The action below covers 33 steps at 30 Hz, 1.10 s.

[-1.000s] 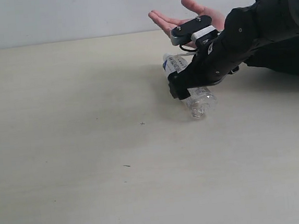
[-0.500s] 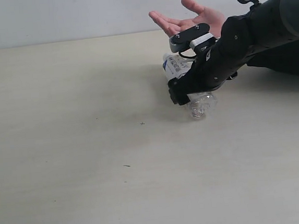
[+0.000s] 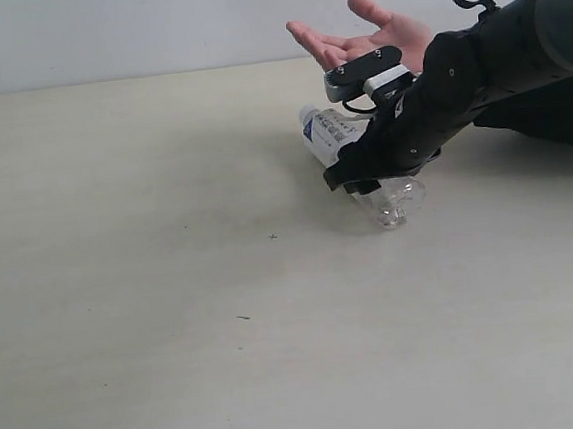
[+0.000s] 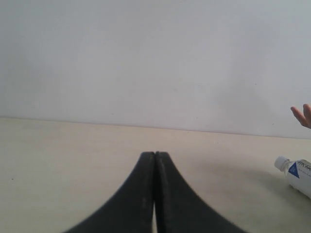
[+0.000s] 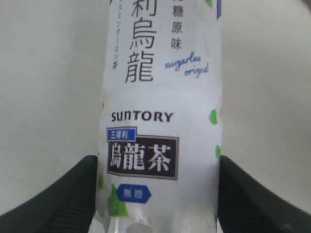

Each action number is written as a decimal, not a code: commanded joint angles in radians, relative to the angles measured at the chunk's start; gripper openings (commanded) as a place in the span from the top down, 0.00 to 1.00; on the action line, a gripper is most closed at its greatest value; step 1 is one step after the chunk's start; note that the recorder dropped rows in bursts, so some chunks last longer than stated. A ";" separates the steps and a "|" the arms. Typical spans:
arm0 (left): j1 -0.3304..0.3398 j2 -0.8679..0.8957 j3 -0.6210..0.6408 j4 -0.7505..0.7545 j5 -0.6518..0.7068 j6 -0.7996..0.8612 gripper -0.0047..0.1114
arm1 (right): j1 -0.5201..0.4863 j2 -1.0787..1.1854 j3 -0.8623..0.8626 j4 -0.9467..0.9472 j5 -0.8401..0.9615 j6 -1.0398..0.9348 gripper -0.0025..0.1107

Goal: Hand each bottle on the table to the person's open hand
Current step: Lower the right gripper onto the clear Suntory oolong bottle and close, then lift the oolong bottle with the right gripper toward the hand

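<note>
The blue-white bottle [image 3: 331, 130] is lying flat on the table [image 3: 172, 285], white cap end toward the back, clear base [image 3: 398, 203] toward the front. My right gripper [image 3: 361, 175] is shut on its middle; in the right wrist view the black fingers [image 5: 73, 194] press both sides of the white label [image 5: 160, 97]. The person's open hand [image 3: 371, 31] waits palm up just behind the gripper. My left gripper [image 4: 154, 155] is shut on nothing, low over the table, far from the bottle [image 4: 297, 174]. No other bottle shows.
The person's dark sleeve [image 3: 549, 111] lies on the table behind my right arm [image 3: 484, 57]. A pale wall [image 3: 100, 30] backs the table's far edge. Tiny dark specks [image 3: 272, 237] mark the tabletop.
My right gripper came down and shut on the bottle. The bottle's cap end has swung toward the left, and its base has slid a little right.
</note>
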 commanded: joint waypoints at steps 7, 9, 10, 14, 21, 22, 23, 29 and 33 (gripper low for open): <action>-0.004 -0.006 0.000 -0.003 0.001 0.006 0.96 | -0.001 -0.043 -0.007 0.004 0.079 0.015 0.98; -0.004 -0.006 0.000 -0.003 0.001 0.006 0.96 | -0.001 -0.074 -0.007 0.006 0.106 0.020 0.98; -0.004 -0.006 0.000 -0.003 0.001 0.006 0.96 | -0.001 -0.087 -0.007 0.011 0.119 0.022 0.98; -0.004 -0.006 0.000 -0.003 0.001 0.006 0.96 | -0.001 -0.148 -0.007 0.063 0.195 0.022 0.98; -0.004 -0.006 0.000 -0.003 0.001 0.006 0.96 | -0.001 -0.246 -0.007 0.070 0.412 -0.031 0.98; -0.004 -0.006 0.000 -0.003 0.001 0.006 0.96 | -0.001 -0.258 -0.007 0.083 0.433 -0.056 0.98; -0.004 -0.006 0.000 -0.003 0.001 0.006 0.96 | -0.001 -0.274 -0.005 0.105 0.458 -0.084 0.98; -0.004 -0.006 0.000 -0.003 0.001 0.006 0.96 | -0.001 -0.405 -0.005 0.176 0.577 -0.158 0.98; -0.004 -0.006 0.000 -0.003 0.001 0.006 0.96 | -0.001 -0.566 -0.005 0.172 0.586 -0.179 0.98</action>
